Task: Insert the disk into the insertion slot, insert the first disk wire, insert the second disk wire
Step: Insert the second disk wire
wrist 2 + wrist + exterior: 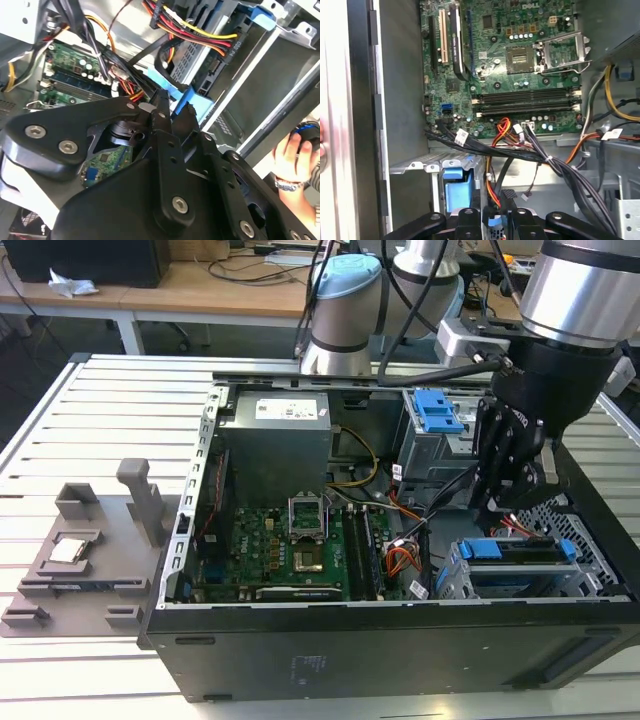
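The blue-framed silver disk (490, 549) stands upright, seated inside the insertion slot (452, 578), a perforated metal cage at the exterior view's near right.

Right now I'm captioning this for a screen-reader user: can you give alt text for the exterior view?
A black gripper reaches into an open computer case, just above the blue-framed disk seated in the silver insertion slot at the exterior view's right. A green motherboard fills the case's middle.

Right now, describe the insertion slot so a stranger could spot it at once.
Start at the open black computer case. In its near corner at the exterior view's right sits the insertion slot, a low silver perforated cage. Unlike the taller grey bay box behind it, it holds the blue-framed disk in its wide mouth.
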Controlling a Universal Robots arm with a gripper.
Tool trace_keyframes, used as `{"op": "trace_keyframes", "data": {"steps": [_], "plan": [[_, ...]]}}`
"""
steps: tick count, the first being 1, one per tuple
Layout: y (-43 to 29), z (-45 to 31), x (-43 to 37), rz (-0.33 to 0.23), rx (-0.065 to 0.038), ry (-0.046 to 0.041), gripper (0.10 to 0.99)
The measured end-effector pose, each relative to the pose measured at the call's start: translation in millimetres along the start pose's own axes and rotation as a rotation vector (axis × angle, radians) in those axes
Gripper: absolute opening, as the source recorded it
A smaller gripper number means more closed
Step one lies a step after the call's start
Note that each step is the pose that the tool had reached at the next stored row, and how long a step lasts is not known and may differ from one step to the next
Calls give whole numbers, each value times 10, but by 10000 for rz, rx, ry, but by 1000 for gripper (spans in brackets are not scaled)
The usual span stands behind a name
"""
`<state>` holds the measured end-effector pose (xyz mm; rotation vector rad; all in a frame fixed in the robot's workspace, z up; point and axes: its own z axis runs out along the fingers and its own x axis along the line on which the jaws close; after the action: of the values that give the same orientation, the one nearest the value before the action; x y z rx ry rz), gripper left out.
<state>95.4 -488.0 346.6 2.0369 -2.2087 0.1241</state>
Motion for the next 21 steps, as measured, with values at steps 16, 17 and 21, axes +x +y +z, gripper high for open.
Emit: {"op": "trace_keyframes", "data": {"steps": [16,17,21], "plan": [[-1,20,-3,11,19,235,173],[0,20,-3,11,18,237,173],[4,45,-20,13,21,269,243]]}}
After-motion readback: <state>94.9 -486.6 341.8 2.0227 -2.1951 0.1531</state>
